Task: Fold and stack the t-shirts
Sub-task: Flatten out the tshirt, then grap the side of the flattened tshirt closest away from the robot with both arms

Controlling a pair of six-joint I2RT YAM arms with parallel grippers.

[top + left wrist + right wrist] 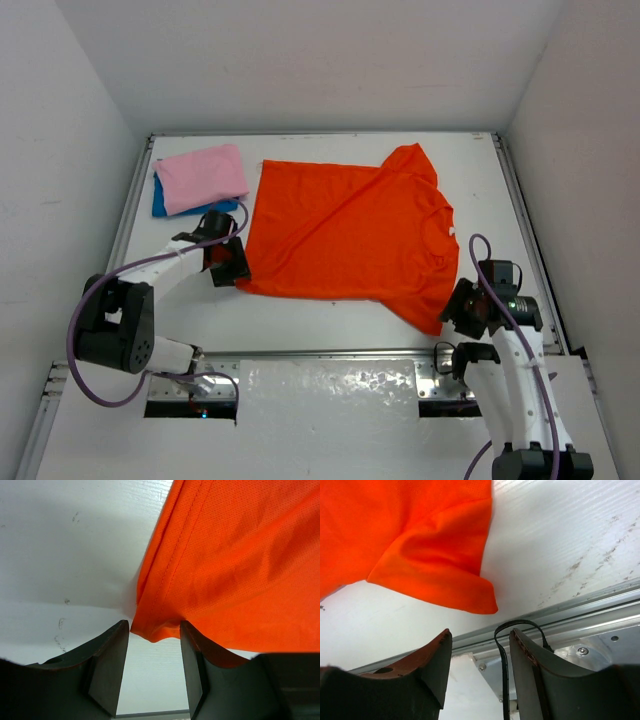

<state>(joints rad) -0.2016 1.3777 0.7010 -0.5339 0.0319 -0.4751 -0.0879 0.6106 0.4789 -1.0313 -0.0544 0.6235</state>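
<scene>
Left gripper [154, 667] stands open at the near-left corner of the bright orange-red short-sleeved cloth t-shirt [350, 235]. The hem corner dips to the mouth between the two dark fingertips and is not pinched. Right gripper [479, 665] is likewise spread and holds nothing; the shirt's near-right end lies just ahead of its tips, apart from them. The shirt lies spread across the middle of the white table [330, 315]. At the far left, a folded light pink t-shirt [200, 178] rests on a blue t-shirt [160, 206], of which only an edge shows.
</scene>
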